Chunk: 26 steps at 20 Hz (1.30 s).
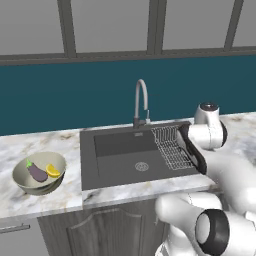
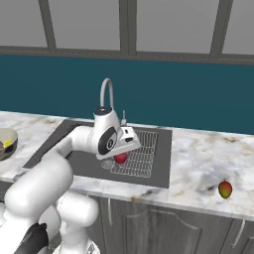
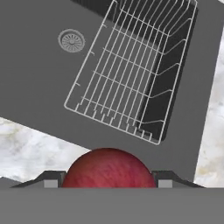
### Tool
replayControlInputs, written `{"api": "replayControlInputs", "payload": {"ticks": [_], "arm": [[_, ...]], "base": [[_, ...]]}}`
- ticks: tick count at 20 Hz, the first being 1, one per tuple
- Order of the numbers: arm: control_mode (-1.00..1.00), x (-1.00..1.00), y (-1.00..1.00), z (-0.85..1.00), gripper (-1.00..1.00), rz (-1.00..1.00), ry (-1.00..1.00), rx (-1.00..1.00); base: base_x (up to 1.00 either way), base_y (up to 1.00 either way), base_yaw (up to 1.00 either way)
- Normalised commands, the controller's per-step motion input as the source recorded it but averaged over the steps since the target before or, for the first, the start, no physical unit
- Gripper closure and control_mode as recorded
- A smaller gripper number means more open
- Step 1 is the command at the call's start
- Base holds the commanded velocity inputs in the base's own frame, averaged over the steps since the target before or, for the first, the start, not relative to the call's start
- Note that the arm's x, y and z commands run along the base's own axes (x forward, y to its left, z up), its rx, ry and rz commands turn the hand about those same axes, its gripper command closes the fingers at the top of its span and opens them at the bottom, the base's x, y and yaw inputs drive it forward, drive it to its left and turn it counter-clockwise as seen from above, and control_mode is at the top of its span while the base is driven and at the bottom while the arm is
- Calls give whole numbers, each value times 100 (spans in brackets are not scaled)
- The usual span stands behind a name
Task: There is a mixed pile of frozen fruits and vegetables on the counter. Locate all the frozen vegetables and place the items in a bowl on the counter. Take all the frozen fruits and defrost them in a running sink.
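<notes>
While over sink (image 2: 69, 144), pincer (image 2: 120, 158) clamps red fruit (image 3: 108, 168) btwn fingers, above rack (image 3: 131, 74).

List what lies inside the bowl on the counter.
In the bowl lie a dark purple eggplant and a yellow-orange piece. They hide part of the bowl's bottom; anything beneath them can't be seen.

Marble counter (image 2: 208, 154): bowl (image 1: 30, 180), orange-red fruit (image 2: 225, 189).

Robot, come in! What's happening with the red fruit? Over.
Hand shut on red fruit, above sink and wire rack. Path clear. Second fruit waits on counter.
</notes>
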Motion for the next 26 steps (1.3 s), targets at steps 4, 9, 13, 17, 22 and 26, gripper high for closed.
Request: {"api": "replayControlInputs", "payload": {"ticks": [4, 9, 13, 17, 22, 26], "arm": [[-100, 0, 100, 0, 100, 4, 0, -2], [-100, 20, 100, 0, 100, 0, 0, -3], [-100, 36, 100, 0, 100, 0, 0, -2], [-100, 66, 93, 0, 100, 0, 0, 0], [-100, 93, 64, -15, 100, 0, 3, 0], [-100, 96, 19, -40, 100, -2, 9, 0]], "base": [[0, 0, 0], [0, 0, 0], [0, 0, 0], [0, 0, 0], [0, 0, 0], [0, 0, 0]]}}
